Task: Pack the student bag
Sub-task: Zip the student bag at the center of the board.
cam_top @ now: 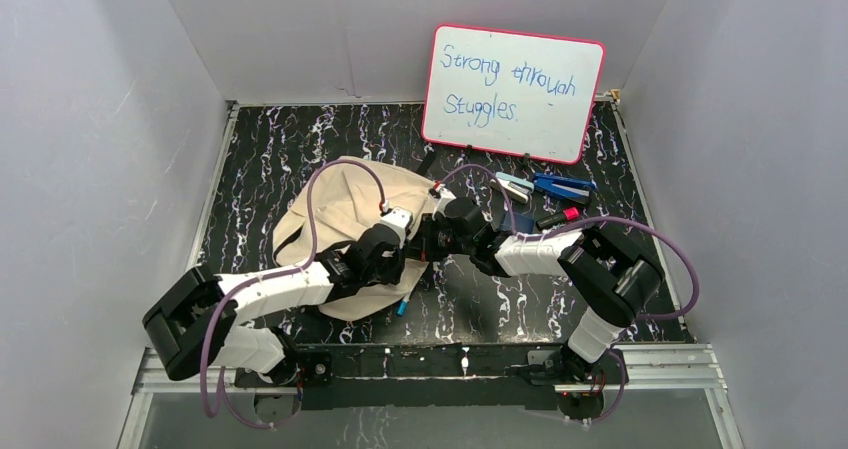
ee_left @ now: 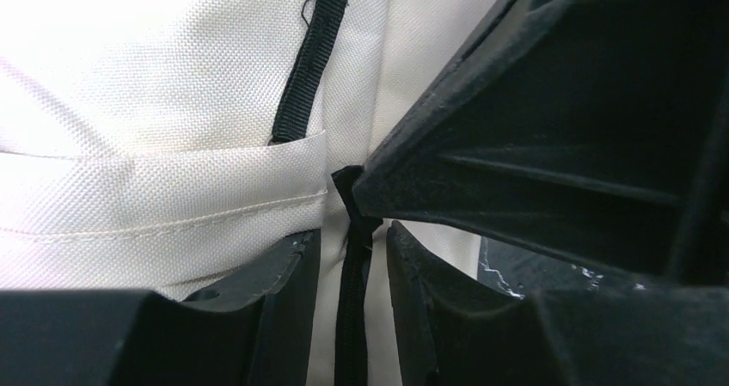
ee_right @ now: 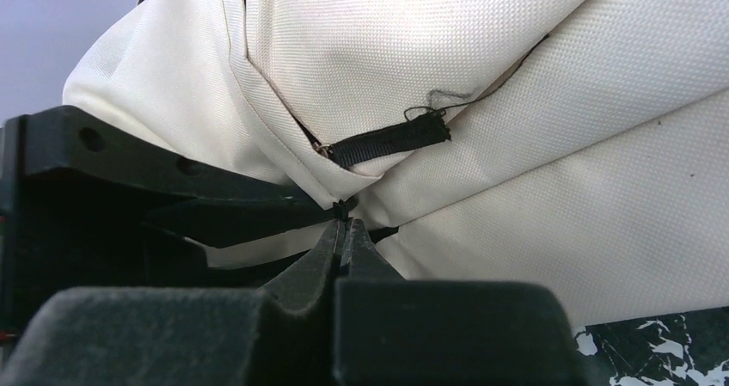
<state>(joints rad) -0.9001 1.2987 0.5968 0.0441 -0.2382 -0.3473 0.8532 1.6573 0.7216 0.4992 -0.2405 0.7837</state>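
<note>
The student bag (cam_top: pixel 330 204) is a cream canvas backpack lying flat at the table's middle left. Both grippers meet at its right edge. My left gripper (cam_top: pixel 396 263) stands open, and in the left wrist view (ee_left: pixel 352 248) its fingers (ee_left: pixel 284 274) straddle the bag's black zipper strip (ee_left: pixel 351 317) without touching it. My right gripper (cam_top: pixel 442 231) comes in from the right and is shut (ee_right: pixel 346 227) on a small black zipper tab (ee_right: pixel 344 207) at the bag's seam. A black webbing loop (ee_right: pixel 387 141) is sewn into the cloth just above. The right gripper's dark body (ee_left: pixel 559 145) fills the upper right of the left wrist view.
A whiteboard (cam_top: pixel 513 91) with handwriting leans on the back wall. Pens and a blue tool (cam_top: pixel 560 184) lie in front of it, with a red-tipped marker (cam_top: pixel 558 217) nearer the right arm. A blue-tipped pen (cam_top: pixel 402 306) lies by the bag's near edge. Grey walls close three sides.
</note>
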